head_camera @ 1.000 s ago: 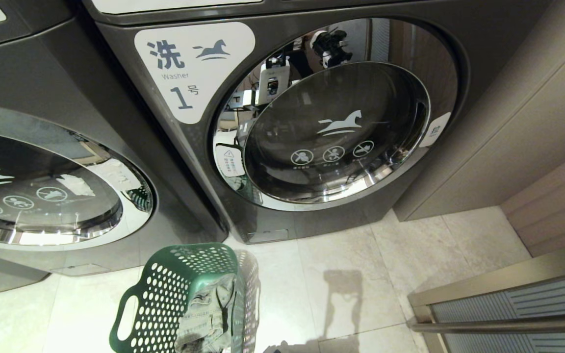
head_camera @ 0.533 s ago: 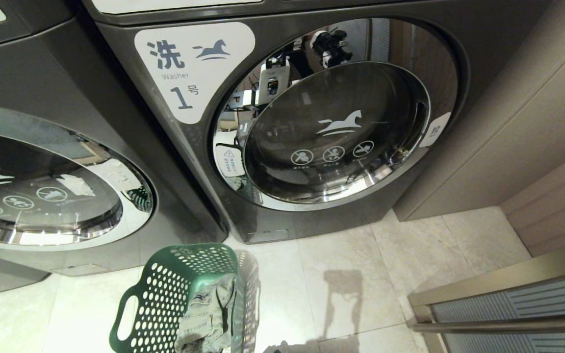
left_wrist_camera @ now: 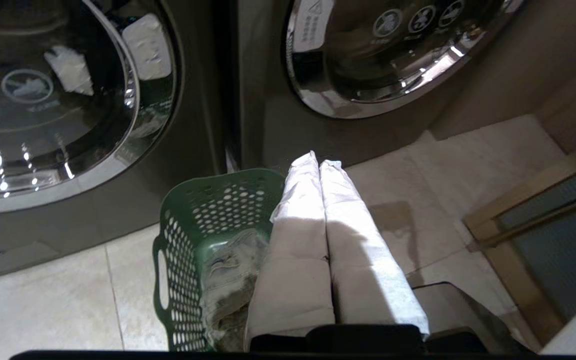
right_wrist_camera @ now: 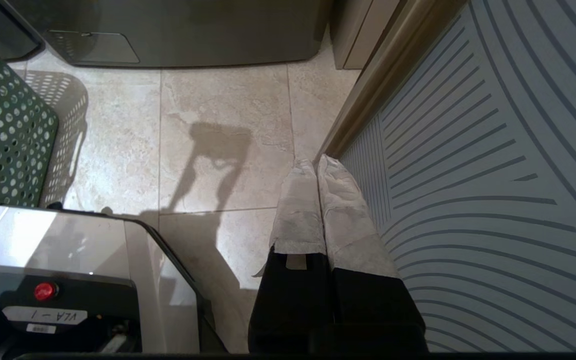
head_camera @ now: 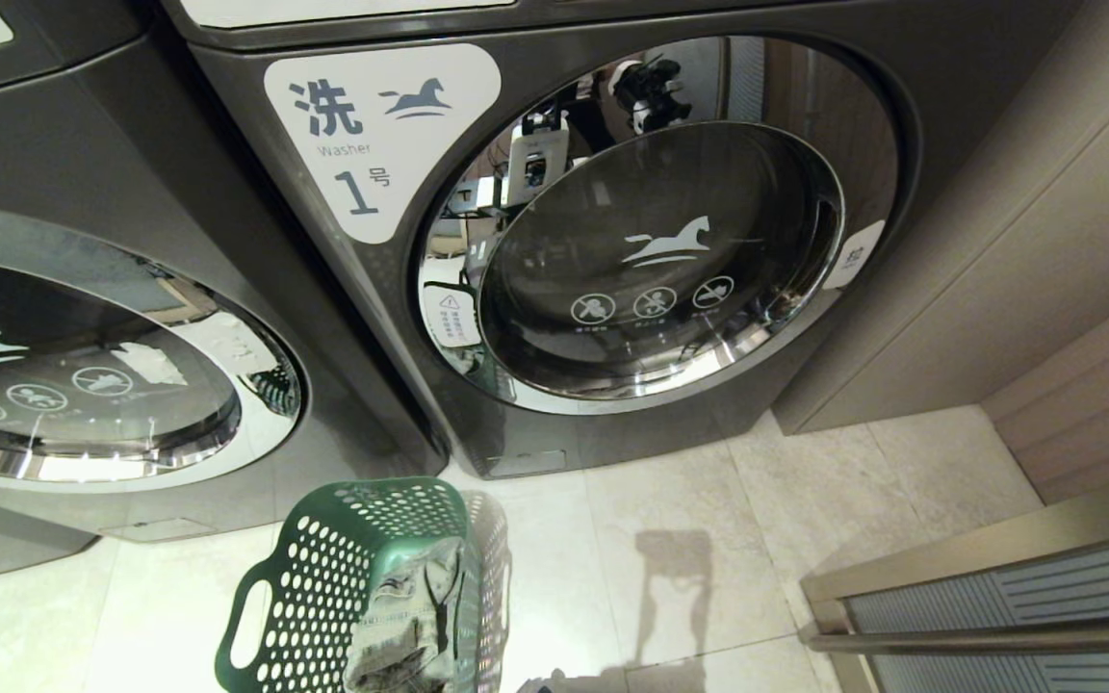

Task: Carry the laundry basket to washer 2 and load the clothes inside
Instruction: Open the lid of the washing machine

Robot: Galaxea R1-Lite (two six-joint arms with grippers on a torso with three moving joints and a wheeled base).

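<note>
The left gripper [left_wrist_camera: 319, 162] has its fingers pressed together, empty, above the basket [left_wrist_camera: 203, 210] rim; the clothes [left_wrist_camera: 228, 280] lie beside them, inside. Spread the fingers before dipping in. The right gripper [right_wrist_camera: 316, 162], also closed, hangs idle over the floor [right_wrist_camera: 218, 100].

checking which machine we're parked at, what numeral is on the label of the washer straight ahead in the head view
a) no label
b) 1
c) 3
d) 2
b: the white label on the grey washer straight ahead carries the horse logo and the numeral 1; the laundry basket stands on the floor before the machines, with the clothes still in it.
</note>
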